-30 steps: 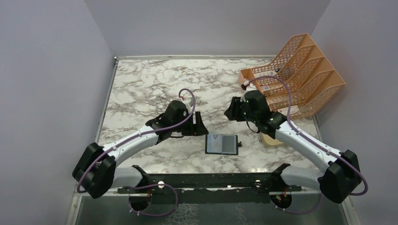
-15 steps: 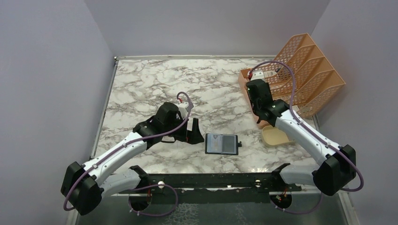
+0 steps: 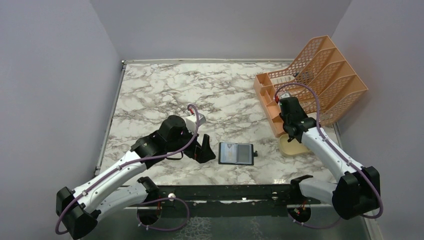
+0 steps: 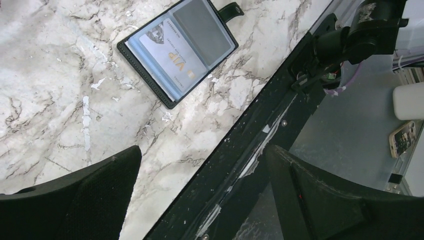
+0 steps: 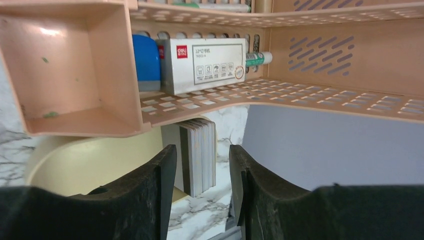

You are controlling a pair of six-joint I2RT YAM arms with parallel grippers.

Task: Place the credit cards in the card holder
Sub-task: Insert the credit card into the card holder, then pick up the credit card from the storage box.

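The black card holder (image 3: 236,153) lies open on the marble near the front edge. One pale credit card (image 4: 172,62) printed "VIP" sits in its left pocket. My left gripper (image 3: 202,150) hangs just left of the holder, open wide and empty, over the table's front rail in the left wrist view (image 4: 202,165). A stack of credit cards (image 5: 199,152) stands on edge in the tan dish (image 5: 95,160) under the orange rack. My right gripper (image 5: 202,150) is open, still above and short of the stack. It touches nothing.
The orange mesh file rack (image 3: 315,75) fills the back right, and its lower tray (image 5: 75,75) overhangs the dish. A white labelled box (image 5: 202,65) and a blue object (image 5: 146,62) sit on its shelf. The black front rail (image 4: 260,145) runs along the near edge.
The left gripper opened wide and drew back toward the near left, away from the holder. The right arm swung from the table's middle to the dish beside the rack.
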